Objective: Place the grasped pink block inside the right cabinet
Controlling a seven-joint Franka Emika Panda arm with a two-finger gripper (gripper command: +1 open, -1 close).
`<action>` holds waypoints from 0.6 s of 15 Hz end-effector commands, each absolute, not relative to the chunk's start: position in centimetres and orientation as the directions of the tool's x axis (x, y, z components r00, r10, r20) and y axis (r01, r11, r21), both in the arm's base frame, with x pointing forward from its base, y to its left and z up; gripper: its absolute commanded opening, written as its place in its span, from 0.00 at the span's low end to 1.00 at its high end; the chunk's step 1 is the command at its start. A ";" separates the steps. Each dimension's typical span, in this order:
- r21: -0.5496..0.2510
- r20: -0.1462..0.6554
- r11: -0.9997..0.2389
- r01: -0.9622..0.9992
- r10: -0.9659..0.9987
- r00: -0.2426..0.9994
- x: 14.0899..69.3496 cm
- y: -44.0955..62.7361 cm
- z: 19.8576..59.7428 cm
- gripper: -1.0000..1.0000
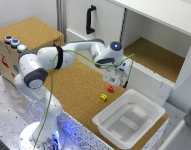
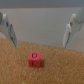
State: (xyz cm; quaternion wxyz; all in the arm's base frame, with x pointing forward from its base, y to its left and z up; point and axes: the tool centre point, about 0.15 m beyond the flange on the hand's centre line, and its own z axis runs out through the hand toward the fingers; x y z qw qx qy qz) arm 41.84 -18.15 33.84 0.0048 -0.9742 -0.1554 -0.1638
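The pink block (image 1: 110, 88) is a tiny reddish cube resting on the cork table top, not held. My gripper (image 1: 115, 79) hovers well above and slightly behind it, in front of the cabinet's lower white wall. In the wrist view the block (image 2: 34, 58) lies on the cork below the gripper (image 2: 38, 42), whose two fingers (image 2: 10, 36) stand wide apart with nothing between them. The right cabinet (image 1: 155, 57) is open at the exterior view's right, with white walls and a cork-brown floor.
A small yellow cube (image 1: 103, 97) lies close to the pink block. A white tray (image 1: 102, 120) sits at the table's front right. A white cabinet door with a black handle (image 1: 90, 20) stands behind. A wooden box with buttons (image 1: 25, 35) is at the left.
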 end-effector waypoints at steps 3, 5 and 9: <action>0.137 0.232 -0.952 0.273 0.299 0.926 46.6 -15.3 25.3 1.00; 0.110 0.196 -0.959 0.260 0.277 0.941 47.8 -15.5 23.7 1.00; 0.105 0.155 -0.954 0.280 0.293 0.943 49.8 -14.6 21.3 1.00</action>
